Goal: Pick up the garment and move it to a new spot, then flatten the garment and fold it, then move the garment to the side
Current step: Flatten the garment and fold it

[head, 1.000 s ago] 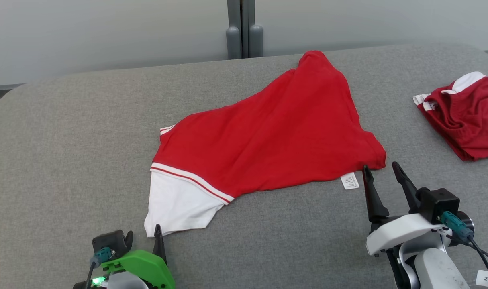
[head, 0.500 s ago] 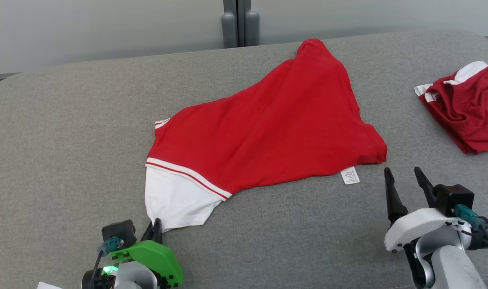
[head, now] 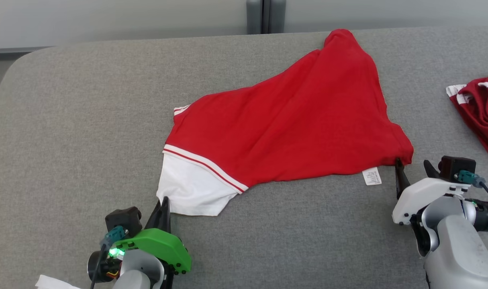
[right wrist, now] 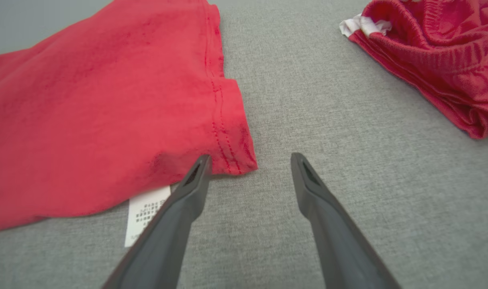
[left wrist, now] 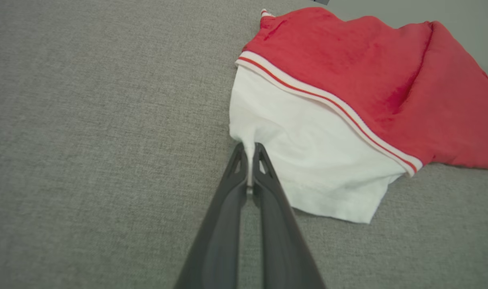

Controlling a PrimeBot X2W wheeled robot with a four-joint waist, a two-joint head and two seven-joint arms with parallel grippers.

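The garment (head: 292,120) is a red shirt with a white, red-striped sleeve, spread across the grey table (head: 67,120). My left gripper (head: 163,200) is shut on the near corner of the white sleeve (left wrist: 308,160); in the left wrist view a pinch of white cloth runs between my left gripper (left wrist: 248,147) fingertips. My right gripper (head: 413,162) stands open at the red hem's right corner (right wrist: 231,156). In the right wrist view my right gripper (right wrist: 250,157) has that corner between its tips, and its left finger (right wrist: 187,192) overlaps the hem beside a white care label (right wrist: 145,212).
A second, crumpled dark red garment with white trim (head: 480,108) lies at the table's right edge, also in the right wrist view (right wrist: 436,60). The table's far edge meets a pale wall with a grey post (head: 262,16). A white scrap (head: 51,283) shows at the bottom left.
My left gripper has shut on the white sleeve corner. My right gripper, still open, has come up to the red hem corner. The head camera has shifted, so the whole scene sits further right.
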